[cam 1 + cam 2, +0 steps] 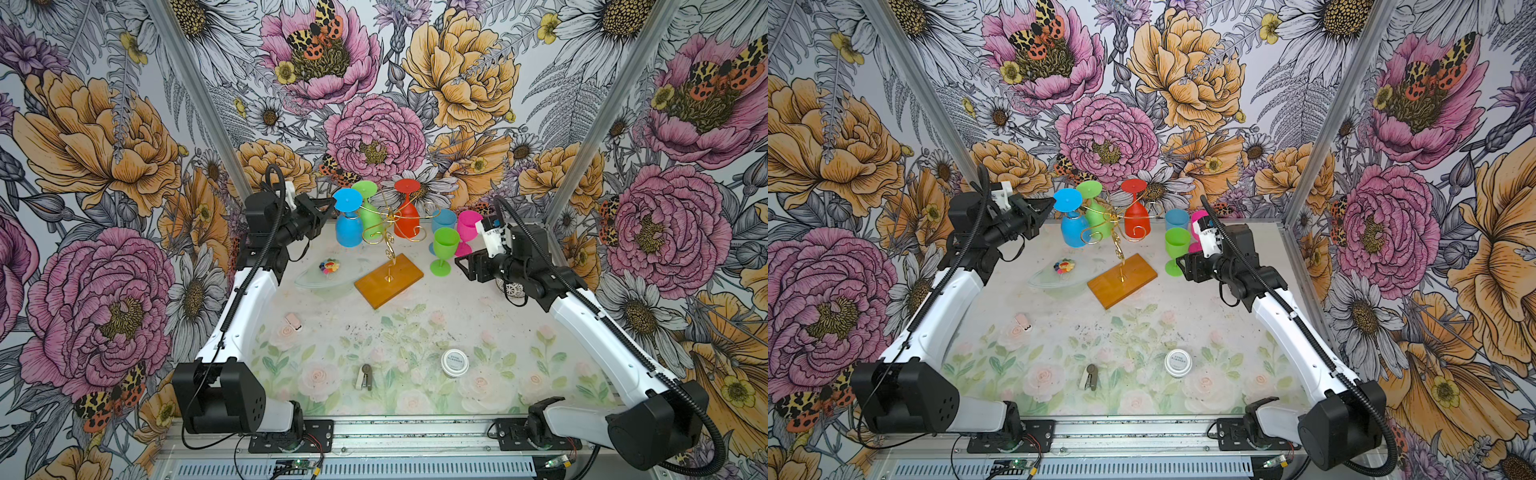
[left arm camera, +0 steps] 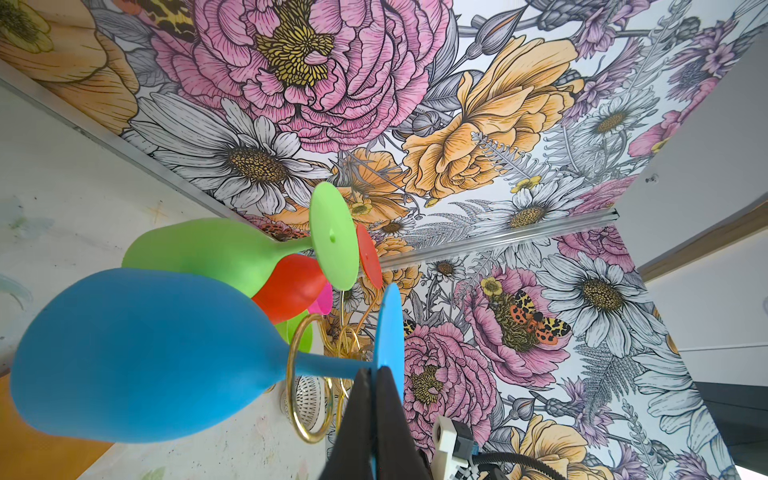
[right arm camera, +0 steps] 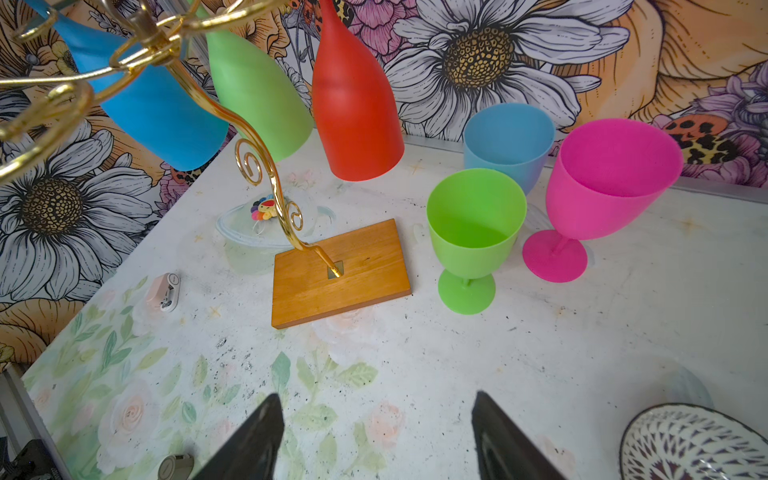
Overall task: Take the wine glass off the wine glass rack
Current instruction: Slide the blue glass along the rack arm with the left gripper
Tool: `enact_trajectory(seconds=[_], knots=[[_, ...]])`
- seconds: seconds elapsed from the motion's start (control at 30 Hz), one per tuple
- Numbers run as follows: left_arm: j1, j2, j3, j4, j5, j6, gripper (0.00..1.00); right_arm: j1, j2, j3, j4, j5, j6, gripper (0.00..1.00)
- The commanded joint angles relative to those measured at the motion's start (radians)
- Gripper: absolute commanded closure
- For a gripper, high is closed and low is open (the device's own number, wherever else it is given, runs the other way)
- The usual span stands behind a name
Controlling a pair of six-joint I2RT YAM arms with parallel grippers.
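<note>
The left hand [image 1: 329, 202] is clenching the foot rim of the blue wine glass [image 1: 348, 230], at the left side of the wine glass rack [image 1: 388, 282]. That glass is hanging upside down from one of the rack's scroll arms, with the hanging green glass [image 1: 371, 218] and the red glass [image 1: 406, 220] beside it. The rack is standing on the surface [image 1: 415, 332]. Right of the rack, just past the standing green glass [image 1: 445, 245], the right hand [image 1: 460, 266] is hovering released, gripping nothing.
</note>
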Motion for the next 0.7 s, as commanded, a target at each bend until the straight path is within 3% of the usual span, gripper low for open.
enact_trajectory(seconds=[0.0,0.67], knots=[[0.009,0.021,0.037,-0.006,0.002,0.018,1.00,-0.004,-0.027,-0.004,0.024,0.009,0.003,0.28],[-0.056,0.054,0.123,-0.127,0.025,0.102,1.00,-0.009,-0.041,-0.010,0.023,0.015,0.000,0.28]])
